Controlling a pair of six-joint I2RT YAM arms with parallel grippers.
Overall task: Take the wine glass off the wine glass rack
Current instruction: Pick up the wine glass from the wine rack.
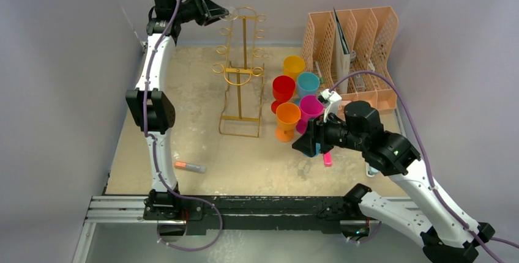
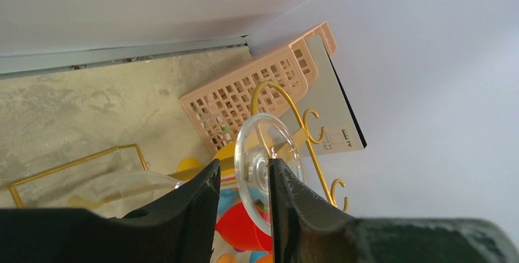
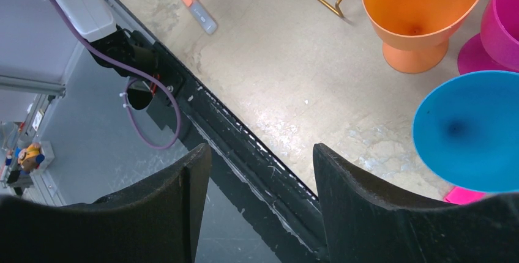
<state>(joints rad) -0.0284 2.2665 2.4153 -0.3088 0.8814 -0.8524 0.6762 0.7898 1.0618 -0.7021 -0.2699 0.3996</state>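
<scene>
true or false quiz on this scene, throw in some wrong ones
1. The left end effector is at the wine glass, near the top of the wine glass rack. True.
2. The right end effector holds a cup. False: it is open and empty; the orange cup stands on the table.
3. A marker lies on the table beside the left arm. True.
4. The file organiser is blue. False: it is peach.

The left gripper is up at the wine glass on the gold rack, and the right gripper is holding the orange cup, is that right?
Not quite. The right gripper is open and holds nothing; the orange cup stands apart from it, as the right wrist view shows. The left gripper is indeed at the wine glass on the gold rack.
</scene>
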